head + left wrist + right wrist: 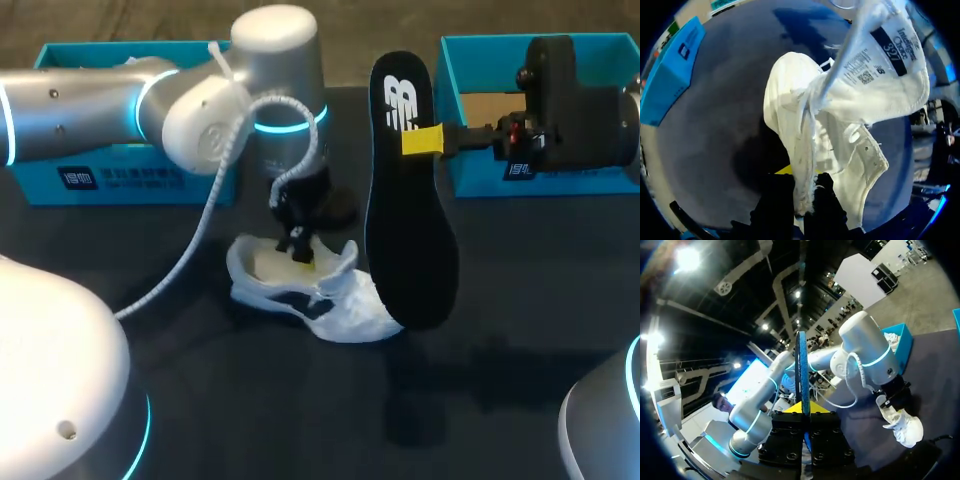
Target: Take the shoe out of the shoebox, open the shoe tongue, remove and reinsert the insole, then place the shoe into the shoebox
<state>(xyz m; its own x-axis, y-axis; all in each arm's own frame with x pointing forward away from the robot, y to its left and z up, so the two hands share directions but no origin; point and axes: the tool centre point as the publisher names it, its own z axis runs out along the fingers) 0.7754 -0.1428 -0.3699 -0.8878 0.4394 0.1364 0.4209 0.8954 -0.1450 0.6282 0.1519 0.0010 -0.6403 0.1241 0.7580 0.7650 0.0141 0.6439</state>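
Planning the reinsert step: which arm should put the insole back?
Right. The right gripper holds the insole upright by the shoe; the left gripper is shut on the shoe's edge.
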